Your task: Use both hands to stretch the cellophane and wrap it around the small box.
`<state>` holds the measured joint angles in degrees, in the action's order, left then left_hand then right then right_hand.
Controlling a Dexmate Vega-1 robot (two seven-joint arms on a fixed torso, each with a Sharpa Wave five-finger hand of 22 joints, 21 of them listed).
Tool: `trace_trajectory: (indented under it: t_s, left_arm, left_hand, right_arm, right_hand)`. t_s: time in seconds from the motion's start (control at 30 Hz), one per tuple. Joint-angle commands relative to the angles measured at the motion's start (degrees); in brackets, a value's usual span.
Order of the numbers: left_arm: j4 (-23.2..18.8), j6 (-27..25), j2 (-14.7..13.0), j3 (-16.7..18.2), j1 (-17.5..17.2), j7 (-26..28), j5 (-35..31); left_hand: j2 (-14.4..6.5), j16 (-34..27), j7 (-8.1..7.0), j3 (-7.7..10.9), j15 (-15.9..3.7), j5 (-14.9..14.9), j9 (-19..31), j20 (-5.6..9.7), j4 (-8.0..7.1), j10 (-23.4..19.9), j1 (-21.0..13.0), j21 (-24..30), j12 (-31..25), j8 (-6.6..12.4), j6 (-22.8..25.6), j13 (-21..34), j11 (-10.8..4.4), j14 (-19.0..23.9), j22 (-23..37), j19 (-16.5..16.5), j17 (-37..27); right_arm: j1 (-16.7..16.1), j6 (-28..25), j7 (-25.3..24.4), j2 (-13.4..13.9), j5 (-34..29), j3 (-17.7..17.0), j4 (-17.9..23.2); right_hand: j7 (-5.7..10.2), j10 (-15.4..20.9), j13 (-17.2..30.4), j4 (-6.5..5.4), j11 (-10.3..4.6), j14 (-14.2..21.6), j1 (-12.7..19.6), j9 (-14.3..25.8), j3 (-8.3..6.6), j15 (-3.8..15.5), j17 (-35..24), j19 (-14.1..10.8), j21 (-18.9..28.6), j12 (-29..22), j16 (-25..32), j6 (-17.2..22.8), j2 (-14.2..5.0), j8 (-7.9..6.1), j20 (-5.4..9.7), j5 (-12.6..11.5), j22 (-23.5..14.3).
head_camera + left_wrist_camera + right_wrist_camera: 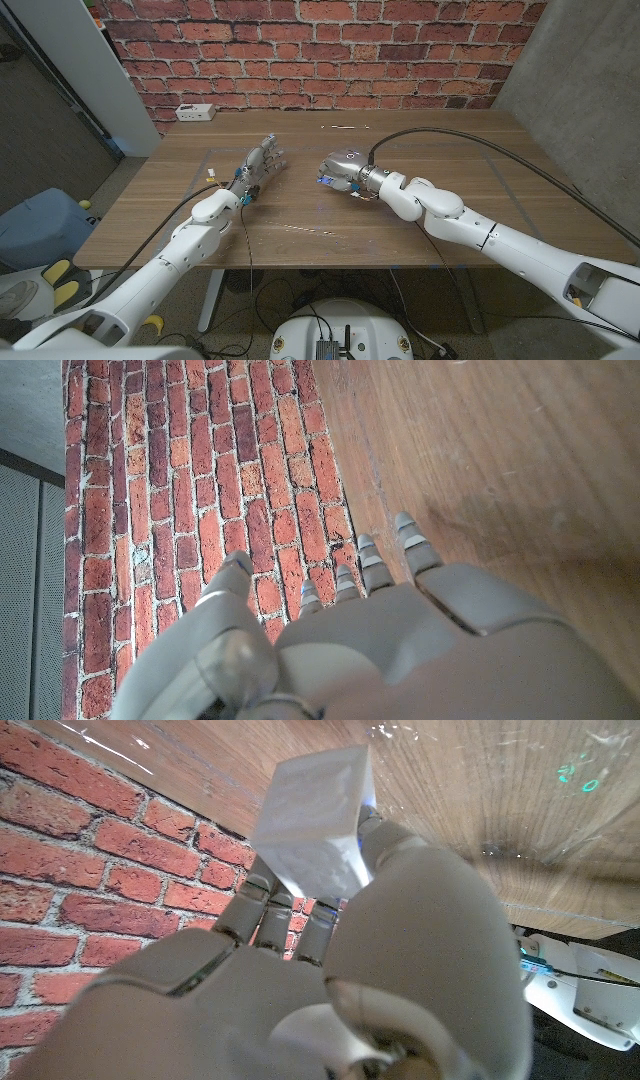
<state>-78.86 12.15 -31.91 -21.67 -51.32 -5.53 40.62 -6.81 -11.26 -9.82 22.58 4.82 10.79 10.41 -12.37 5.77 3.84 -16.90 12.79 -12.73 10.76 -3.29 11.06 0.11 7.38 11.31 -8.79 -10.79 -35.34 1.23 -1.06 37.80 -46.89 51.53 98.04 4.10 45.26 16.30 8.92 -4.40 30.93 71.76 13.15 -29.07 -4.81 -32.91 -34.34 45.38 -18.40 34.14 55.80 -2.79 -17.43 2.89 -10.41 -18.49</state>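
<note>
Reaching in from the near corners, both arms meet over the middle of the wooden table [470, 190]. The right hand [342, 170] sits just right of centre; in the right wrist view its fingers [262, 910] and thumb are clamped on the small box [318, 820], a pale whitish block raised against the hand. The cellophane [470, 165] lies as a clear sheet spread flat on the tabletop, its glinting edges traceable around the area under both hands; in the right wrist view it shows as a shiny film [520, 780] over the wood beyond the box. The left hand [262, 163] is just left of the right hand, apart from it, fingers [410, 545] extended, separated and holding nothing. At the far left edge of the table rests a white box with dark printing, with a brick wall [320, 50] behind.
</note>
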Motion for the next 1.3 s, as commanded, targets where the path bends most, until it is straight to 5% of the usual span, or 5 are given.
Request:
trace_trajectory:
  t_s: [0.03,0.3,0.5,0.83,1.3]
  left_arm:
    - [1.1,0.5,0.5,0.1,0.2,-0.4,0.3]
    - [1.6,0.6,0.6,0.1,0.3,-0.6,0.4]
    - [1.4,0.6,0.5,0.3,0.1,-0.3,0.4]
    - [1.6,0.6,0.5,0.4,0.2,-0.4,0.4]
    - [2.2,0.5,0.7,0.1,0.9,-0.9,0.3]
  left_hand:
    - [0.0,0.1,0.01,0.34,0.04,-0.1,0.0,0.01,-0.07,0.0,0.4,0.2,0.2,0.02,0.3,0.2,0.04,0.6,0.3,-0.3,-0.2]
    - [0.1,0.1,0.0,0.39,0.04,-0.1,0.0,0.01,-0.03,0.0,0.5,0.2,0.2,0.0,0.2,0.2,0.02,0.6,0.3,-0.3,-0.2]
    - [0.1,0.1,0.03,0.42,0.06,-0.1,0.0,0.01,-0.02,0.0,0.6,0.2,0.2,-0.01,0.2,0.2,0.04,0.6,0.3,-0.3,-0.2]
    - [0.1,0.1,-0.08,0.46,0.04,-0.1,0.0,0.0,0.0,0.0,0.7,0.2,0.2,-0.01,0.2,0.2,0.03,0.6,0.3,-0.3,-0.2]
    - [0.1,0.1,-0.06,0.52,0.15,-0.1,0.0,0.0,0.01,0.0,0.8,0.2,0.2,-0.01,0.2,0.2,0.02,0.7,0.3,-0.2,-0.2]
  right_arm:
    - [2.3,5.4,5.7,-1.8,1.8,0.8,-2.8]
    - [3.7,2.7,11.8,-3.3,2.4,1.3,-3.4]
    - [4.1,1.2,13.3,-3.8,1.5,2.1,-3.8]
    - [5.3,-3.3,19.4,-4.6,1.9,2.9,-3.3]
    - [4.0,-10.1,18.6,-4.5,2.0,1.7,-1.1]
  right_hand:
    - [0.47,0.0,0.1,0.17,-0.18,19.6,8.0,0.3,0.43,18.38,-3.9,0.7,1.1,0.6,-1.2,-0.3,-6.88,0.59,8.41,-0.2,0.2]
    - [0.91,-2.5,-0.2,0.4,-0.22,18.4,7.8,0.3,2.49,18.58,-1.3,2.2,3.1,2.5,-4.4,-2.5,-5.47,2.37,8.18,0.1,1.3]
    - [0.22,-4.5,-0.6,-0.85,0.31,16.4,4.2,0.3,7.14,18.53,-0.2,3.1,5.1,4.4,-6.3,-4.6,-3.74,4.28,6.11,0.6,3.6]
    - [2.27,-14.7,-2.2,-6.17,1.56,8.9,-10.9,-1.0,12.07,16.35,5.7,6.6,3.6,8.0,-15.0,-19.5,-1.72,7.6,-1.07,-0.3,8.5]
    - [2.47,-21.0,-3.0,-9.58,1.54,3.2,-20.4,-1.7,15.09,14.59,6.1,8.1,1.4,8.0,-17.9,-28.8,-0.51,7.72,-2.5,-1.0,8.6]
